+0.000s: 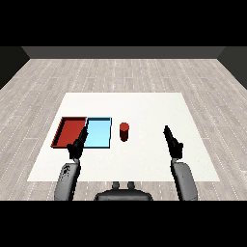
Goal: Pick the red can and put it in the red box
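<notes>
A: We are seeing the red can [124, 131] standing upright just right of the light blue tray [99, 133]; the red tray [70, 131] is lying left of it.

B: Left hand [77, 145] and right hand [172, 142] are holding nothing, fingers straight. We are risking a knock-over, or the wrong tray. White table [144, 106], grey plank floor [120, 72]

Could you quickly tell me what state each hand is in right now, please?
Left hand: open, holding nothing.
Right hand: open, holding nothing.

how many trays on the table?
2. The red tray lies at the table's left; the light blue tray lies right beside it, left of the red can. Nothing seems hidden.
</notes>
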Controlling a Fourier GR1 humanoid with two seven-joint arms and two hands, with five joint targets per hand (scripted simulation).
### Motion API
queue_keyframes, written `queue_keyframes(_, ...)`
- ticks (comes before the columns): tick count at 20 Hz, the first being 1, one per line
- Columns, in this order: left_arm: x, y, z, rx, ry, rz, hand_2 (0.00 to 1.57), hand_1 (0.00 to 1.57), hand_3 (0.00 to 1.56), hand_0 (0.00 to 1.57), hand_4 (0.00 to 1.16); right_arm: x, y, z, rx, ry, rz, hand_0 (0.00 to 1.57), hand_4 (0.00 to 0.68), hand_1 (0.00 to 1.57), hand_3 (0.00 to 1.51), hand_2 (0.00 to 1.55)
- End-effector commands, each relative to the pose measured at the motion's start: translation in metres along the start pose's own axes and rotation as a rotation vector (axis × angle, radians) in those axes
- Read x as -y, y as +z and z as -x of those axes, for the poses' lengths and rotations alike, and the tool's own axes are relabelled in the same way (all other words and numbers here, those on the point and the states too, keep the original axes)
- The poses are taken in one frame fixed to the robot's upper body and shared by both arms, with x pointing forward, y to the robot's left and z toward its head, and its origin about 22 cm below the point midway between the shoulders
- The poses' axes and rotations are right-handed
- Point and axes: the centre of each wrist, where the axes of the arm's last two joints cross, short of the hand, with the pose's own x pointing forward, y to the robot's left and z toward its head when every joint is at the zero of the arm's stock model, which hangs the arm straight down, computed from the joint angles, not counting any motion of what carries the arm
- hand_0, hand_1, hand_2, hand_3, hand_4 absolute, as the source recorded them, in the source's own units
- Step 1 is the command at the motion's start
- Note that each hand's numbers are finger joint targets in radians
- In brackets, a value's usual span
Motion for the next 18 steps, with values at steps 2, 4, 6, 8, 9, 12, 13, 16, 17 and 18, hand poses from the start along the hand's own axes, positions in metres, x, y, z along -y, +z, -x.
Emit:
queue_keyframes(2, -0.002, 0.000, -0.001, 0.023, 0.006, -0.007, 0.00, 0.00, 0.00, 0.00, 0.00, -0.007, -0.005, -0.001, 0.000, -0.032, 0.010, 0.00, 0.000, 0.00, 0.00, 0.00)
queue_keyframes(4, -0.004, 0.001, -0.003, 0.023, 0.006, -0.007, 0.00, 0.00, 0.00, 0.00, 0.00, -0.014, -0.009, -0.002, 0.001, -0.063, 0.020, 0.00, 0.000, 0.00, 0.00, 0.00)
queue_keyframes(6, -0.015, 0.009, -0.002, 0.017, 0.006, -0.019, 0.00, 0.00, 0.00, 0.00, 0.00, -0.013, -0.019, 0.019, 0.006, -0.092, 0.033, 0.00, 0.000, 0.00, 0.00, 0.00)
queue_keyframes(8, 0.003, -0.011, -0.042, 0.422, 0.118, -0.039, 0.00, 0.00, 0.00, 0.00, 0.00, -0.025, -0.020, -0.025, 0.298, -0.189, -0.021, 0.00, 0.000, 0.00, 0.00, 0.00)
queue_keyframes(9, -0.005, -0.002, -0.037, 0.448, 0.114, -0.020, 0.00, 0.00, 0.00, 0.00, 0.00, -0.028, -0.018, -0.024, 0.319, -0.179, -0.027, 0.00, 0.000, 0.00, 0.00, 0.00)
queue_keyframes(12, 0.008, 0.007, -0.009, 0.478, 0.101, -0.046, 0.00, 0.00, 0.00, 0.00, 0.00, -0.020, -0.011, -0.012, 0.324, -0.196, -0.037, 0.00, 0.000, 0.00, 0.00, 0.00)
queue_keyframes(13, 0.008, 0.014, -0.012, 0.464, 0.133, -0.040, 0.00, 0.00, 0.00, 0.00, 0.00, -0.019, -0.020, 0.004, 0.338, -0.196, -0.029, 0.00, 0.000, 0.00, 0.00, 0.00)
queue_keyframes(16, -0.015, 0.007, -0.020, 0.486, 0.104, -0.014, 0.00, 0.00, 0.00, 0.00, 0.00, -0.033, -0.025, 0.017, 0.342, -0.190, -0.055, 0.00, 0.000, 0.00, 0.00, 0.00)
queue_keyframes(17, -0.005, 0.018, -0.001, 0.469, 0.116, -0.022, 0.00, 0.00, 0.00, 0.00, 0.00, -0.027, -0.015, -0.009, 0.338, -0.181, -0.035, 0.00, 0.000, 0.00, 0.00, 0.00)
queue_keyframes(18, 0.004, 0.016, -0.012, 0.487, 0.114, -0.025, 0.00, 0.00, 0.00, 0.00, 0.00, -0.023, -0.027, 0.000, 0.324, -0.198, -0.044, 0.00, 0.000, 0.00, 0.00, 0.00)
